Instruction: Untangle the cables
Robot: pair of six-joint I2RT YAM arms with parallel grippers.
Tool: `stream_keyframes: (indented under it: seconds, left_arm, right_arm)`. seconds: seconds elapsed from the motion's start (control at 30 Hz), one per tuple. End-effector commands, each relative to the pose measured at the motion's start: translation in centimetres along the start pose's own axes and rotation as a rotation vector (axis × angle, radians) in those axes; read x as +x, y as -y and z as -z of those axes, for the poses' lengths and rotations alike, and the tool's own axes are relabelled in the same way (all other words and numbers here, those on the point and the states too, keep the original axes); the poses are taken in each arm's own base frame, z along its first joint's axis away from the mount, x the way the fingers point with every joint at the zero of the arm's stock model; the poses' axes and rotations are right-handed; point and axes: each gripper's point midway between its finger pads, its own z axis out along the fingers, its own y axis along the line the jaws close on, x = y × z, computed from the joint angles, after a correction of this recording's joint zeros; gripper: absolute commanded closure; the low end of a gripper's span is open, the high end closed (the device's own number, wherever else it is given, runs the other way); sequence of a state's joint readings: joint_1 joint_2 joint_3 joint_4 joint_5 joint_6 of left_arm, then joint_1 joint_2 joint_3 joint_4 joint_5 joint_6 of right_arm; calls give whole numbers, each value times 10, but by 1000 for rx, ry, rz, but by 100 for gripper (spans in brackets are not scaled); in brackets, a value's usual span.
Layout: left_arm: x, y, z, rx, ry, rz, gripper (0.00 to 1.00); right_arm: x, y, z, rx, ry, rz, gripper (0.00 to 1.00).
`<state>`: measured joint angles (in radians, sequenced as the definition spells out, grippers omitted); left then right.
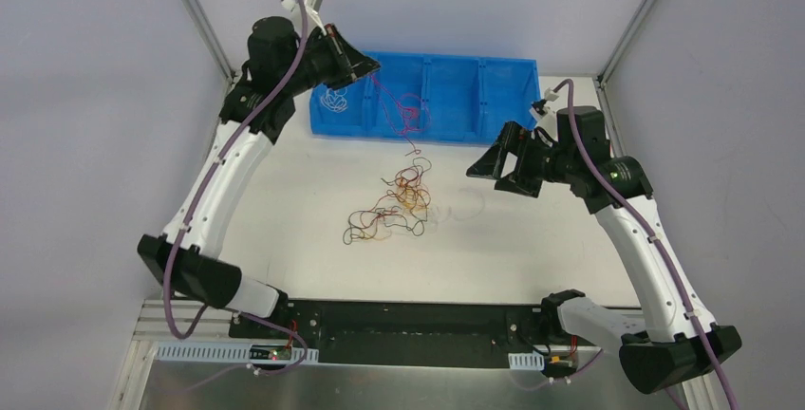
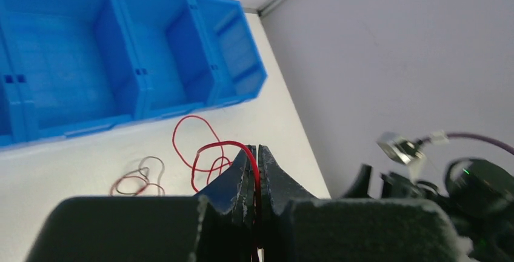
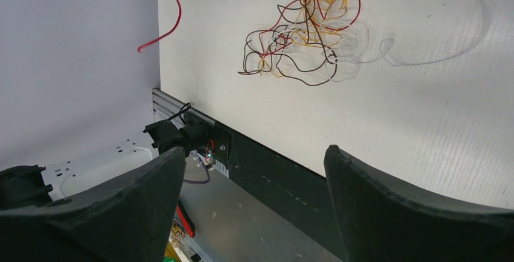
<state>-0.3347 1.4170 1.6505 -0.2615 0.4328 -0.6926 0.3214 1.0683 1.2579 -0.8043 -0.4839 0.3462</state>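
Our left claw (image 1: 365,66) is clamped tight on a red cable (image 2: 218,144), held up over the blue bin (image 1: 475,73) with the strand dangling past its front wall. Our right claw (image 1: 489,168) gapes wide with nothing in it, right of the tangle (image 1: 394,206) of black, red, orange and white cables lying mid-table (image 1: 570,249). One white cable (image 1: 334,100) sits in the bin's leftmost compartment

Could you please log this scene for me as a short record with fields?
Left gripper: above bin, shut on red wire
Red wire: hangs loose, lower end looks apart from tangle
Right gripper: open, empty, to one side of tangle
Tangle: black, red, orange and white wires on table
Bin: white wire in leftmost compartment, top view
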Motion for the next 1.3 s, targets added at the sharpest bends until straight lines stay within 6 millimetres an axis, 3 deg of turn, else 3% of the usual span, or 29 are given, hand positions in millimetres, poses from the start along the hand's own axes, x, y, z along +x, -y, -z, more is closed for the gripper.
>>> stream_keyframes:
  seconds: [0.0,0.3,0.43,0.5,0.53,0.6,0.67,0.8,1.0,1.13,1.27]
  left_arm:
    - [-30,-22,-31,-95,78,-108,100]
    - [-41,-100,-117,-254,75,-149,100]
    - [-40,-145,-156,-315,69,-155,100]
    - [-32,-171,-176,-347,50,-157,84]
    - [-28,-178,-182,-343,34,-140,71]
    - [-19,-182,-188,-307,-11,-85,52]
    - [-13,-178,-182,-276,-47,-15,42]
    - [-4,-140,-150,-190,-105,22,35]
    - [11,-85,-62,-132,-125,-5,20]
    - [38,-69,-2,-126,-127,8,17]
    - [62,-65,32,-123,-132,22,16]
  right_arm:
    - [-2,3,7,27,42,45,3]
    - [-5,16,-2,74,35,53,1]
    - [-7,26,-10,105,31,58,0]
    - [-6,32,-15,122,22,57,1]
    - [-5,34,-17,126,19,55,1]
    - [-2,39,-20,130,7,52,1]
    - [1,45,-24,146,0,45,1]
    - [9,71,-35,244,-47,24,8]
    - [16,116,-55,464,-92,16,11]
    - [21,140,-76,594,-150,39,12]
    - [19,152,-99,681,-173,92,13]
